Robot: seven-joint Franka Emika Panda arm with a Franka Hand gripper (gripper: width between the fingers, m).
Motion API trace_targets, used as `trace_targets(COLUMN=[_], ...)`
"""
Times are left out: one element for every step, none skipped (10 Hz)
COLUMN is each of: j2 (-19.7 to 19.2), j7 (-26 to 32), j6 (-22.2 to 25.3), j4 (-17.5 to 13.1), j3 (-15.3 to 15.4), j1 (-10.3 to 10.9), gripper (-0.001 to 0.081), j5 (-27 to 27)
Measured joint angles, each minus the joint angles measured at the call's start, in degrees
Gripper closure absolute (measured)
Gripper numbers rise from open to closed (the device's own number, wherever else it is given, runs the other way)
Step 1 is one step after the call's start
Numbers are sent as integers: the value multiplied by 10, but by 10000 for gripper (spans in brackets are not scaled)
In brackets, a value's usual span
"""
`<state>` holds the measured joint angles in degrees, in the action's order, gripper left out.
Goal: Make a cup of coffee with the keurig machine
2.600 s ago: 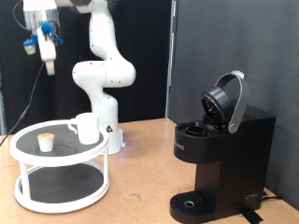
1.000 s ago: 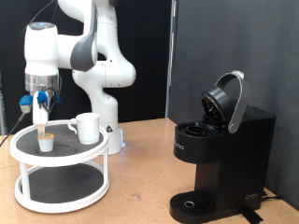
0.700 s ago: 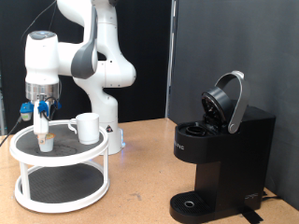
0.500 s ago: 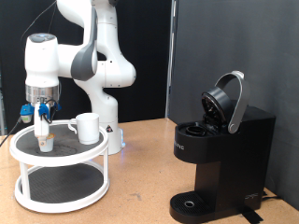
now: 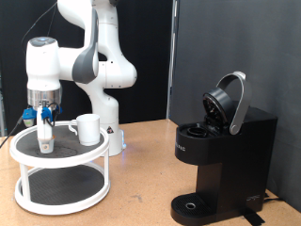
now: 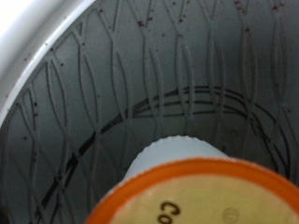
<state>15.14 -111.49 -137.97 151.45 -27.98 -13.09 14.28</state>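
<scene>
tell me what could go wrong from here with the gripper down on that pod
1. The gripper sits low over the pod on the white stand; an off-centre close could tip it or push it away.
2. The cup stands close beside; the arm might bump it.

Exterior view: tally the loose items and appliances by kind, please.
Mug: 1, the cup
Coffee pod: 1, under the gripper
Two-tier stand: 1
Coffee maker: 1, the keurig machine, lid open
Total: 4
</scene>
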Motion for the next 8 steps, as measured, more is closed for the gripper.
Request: trace_targets(j2=[0,0,0,0,2,2,3,5], j7=[1,2,2,2,2,3,7,11], j6=[0,0,0,-1,-1,-1,-1,1], j4=[0,0,0,0,0,0,0,0], j3=[0,0,0,0,-1,-1,-2,-3], j1=[0,0,0,0,0,0,0,0], gripper=[72,167,167,368,368,428,428,428], j5=[-3,-6,-6,-6,-6,-6,-6,-6])
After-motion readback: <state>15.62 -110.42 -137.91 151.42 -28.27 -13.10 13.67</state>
